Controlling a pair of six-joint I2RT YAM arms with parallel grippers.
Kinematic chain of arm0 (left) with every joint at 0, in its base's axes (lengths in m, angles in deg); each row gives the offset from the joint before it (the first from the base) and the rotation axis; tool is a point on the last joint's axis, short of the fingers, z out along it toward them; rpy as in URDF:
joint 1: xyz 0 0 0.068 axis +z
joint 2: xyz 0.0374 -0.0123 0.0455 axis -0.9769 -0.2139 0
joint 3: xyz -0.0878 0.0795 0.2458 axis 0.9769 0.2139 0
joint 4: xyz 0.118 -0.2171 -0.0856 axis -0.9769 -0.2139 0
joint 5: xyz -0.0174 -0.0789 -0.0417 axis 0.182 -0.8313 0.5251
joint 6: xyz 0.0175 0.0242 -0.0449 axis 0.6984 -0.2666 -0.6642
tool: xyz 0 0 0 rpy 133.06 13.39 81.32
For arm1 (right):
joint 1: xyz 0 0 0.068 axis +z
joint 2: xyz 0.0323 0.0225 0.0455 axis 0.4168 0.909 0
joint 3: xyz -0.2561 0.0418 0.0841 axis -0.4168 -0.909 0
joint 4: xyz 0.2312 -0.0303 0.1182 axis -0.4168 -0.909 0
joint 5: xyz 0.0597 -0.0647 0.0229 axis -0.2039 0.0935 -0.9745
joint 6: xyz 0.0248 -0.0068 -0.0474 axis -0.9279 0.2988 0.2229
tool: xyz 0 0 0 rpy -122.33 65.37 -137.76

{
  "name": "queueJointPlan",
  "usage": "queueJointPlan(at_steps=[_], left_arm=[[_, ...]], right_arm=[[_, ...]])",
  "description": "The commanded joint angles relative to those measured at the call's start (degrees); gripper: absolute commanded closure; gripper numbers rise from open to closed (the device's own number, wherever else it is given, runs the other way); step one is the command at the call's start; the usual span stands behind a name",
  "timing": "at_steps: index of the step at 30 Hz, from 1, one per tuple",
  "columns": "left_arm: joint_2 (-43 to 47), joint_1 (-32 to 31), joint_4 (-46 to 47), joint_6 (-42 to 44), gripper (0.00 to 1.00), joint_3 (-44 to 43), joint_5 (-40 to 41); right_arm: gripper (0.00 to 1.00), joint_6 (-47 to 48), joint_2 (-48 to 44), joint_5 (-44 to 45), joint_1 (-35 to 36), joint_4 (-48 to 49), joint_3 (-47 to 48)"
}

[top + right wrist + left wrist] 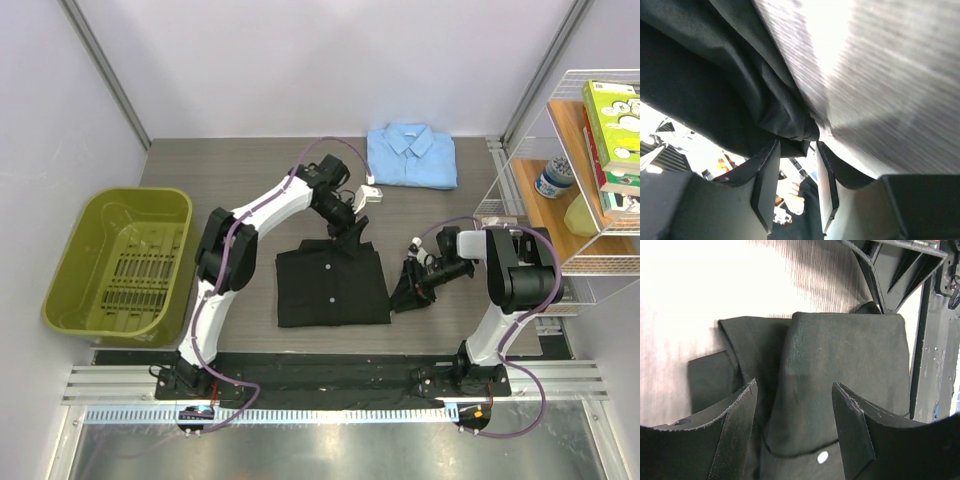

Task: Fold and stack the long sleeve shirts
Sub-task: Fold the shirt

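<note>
The black shirt (330, 288) lies partly folded in the middle of the table, collar toward the back. My left gripper (352, 238) hovers open over its collar; in the left wrist view the gripper (795, 385) straddles the black shirt (850, 355) near a white button (823, 457). My right gripper (412, 283) is at the shirt's right edge, part open and holding nothing; the right wrist view shows the gripper (797, 144) with the black shirt cloth (765, 105) just beyond its parted tips. The light blue shirt (412, 155) lies folded at the back.
A green bin (70, 260) stands at the left. A wire shelf (520, 190) with books and a jar stands at the right edge. The table's metal rail (320, 380) runs along the near side by the arm bases.
</note>
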Motion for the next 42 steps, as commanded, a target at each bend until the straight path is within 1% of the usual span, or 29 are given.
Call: queueJointPlan(at_steps=[1,5,8,11,16,19,20,22,23,25,28,29,31,32,33,35,37,40,42], left_arm=[[-1.4,-0.4,0.9,-0.8,0.37,-1.6,-2.0],[-1.7,-1.5,0.5,0.0,0.37,-1.2,-1.9],[-2.0,-1.9,0.5,0.3,0.37,-1.3,-2.1],[-2.3,-2.3,0.6,0.2,0.37,-1.7,-2.0],[-3.2,-2.9,0.5,0.3,0.37,-2.2,-1.8],[-3.5,-3.0,0.3,0.5,0.38,-2.4,-1.9],[-3.7,-3.0,0.3,0.5,0.4,-2.5,-1.9],[-4.0,-3.0,0.7,-0.2,0.42,-2.6,-2.1],[-4.1,-3.0,0.9,-0.4,0.44,-2.7,-2.1],[-4.1,-3.0,1.2,-0.6,0.45,-3.0,-2.3],[-4.2,-3.0,1.5,-1.1,0.45,-3.1,-2.4],[-4.3,-3.0,1.6,-1.2,0.45,-3.2,-2.3],[-4.3,-3.0,2.0,-1.9,0.5,-3.2,-2.1],[-4.4,-3.0,2.2,-2.1,0.55,-3.2,-2.1],[-4.3,-3.0,2.2,-2.1,0.55,-3.2,-2.1],[-4.5,-3.0,2.4,-2.4,0.55,-3.2,-2.2],[-4.6,-3.0,2.7,-2.6,0.52,-3.2,-2.2],[-4.8,-3.0,3.1,-3.2,0.49,-3.2,-2.1],[-4.9,-3.0,3.2,-3.2,0.48,-3.3,-2.1]], right_arm=[[0.6,-3.6,-0.8,-2.0,0.0,5.9,0.8],[0.6,-1.9,0.5,-1.6,-0.6,4.8,2.4],[0.6,-1.6,-0.2,-1.3,-0.5,4.5,2.4],[0.5,-1.3,-1.0,0.3,-0.6,4.0,2.4],[0.48,-0.4,-2.3,2.0,-0.6,4.0,3.5],[0.55,0.5,-3.0,-0.7,-0.6,4.3,3.2],[0.61,0.3,-3.0,-1.7,-0.6,4.8,2.9],[0.7,-0.2,-2.9,-2.9,-0.5,5.8,2.2],[0.75,-0.2,-2.6,-3.8,-0.6,6.0,2.1],[0.77,-0.3,-1.7,-3.9,-0.3,6.1,2.1],[0.76,0.1,0.2,-4.5,-0.1,5.6,2.3],[0.78,0.2,0.7,-4.9,-0.2,5.5,2.4],[0.82,0.9,1.6,-5.2,-0.2,4.5,2.5],[0.85,1.2,1.9,-5.3,0.0,4.1,2.5],[0.86,1.6,2.0,-5.2,0.1,3.1,2.5],[0.85,2.4,2.4,-5.2,0.5,2.3,2.6],[0.81,2.8,2.6,-5.8,0.6,1.9,2.8],[0.75,2.7,3.0,-6.7,0.7,1.2,3.1],[0.72,4.1,2.8,-7.5,0.7,0.4,3.2]])
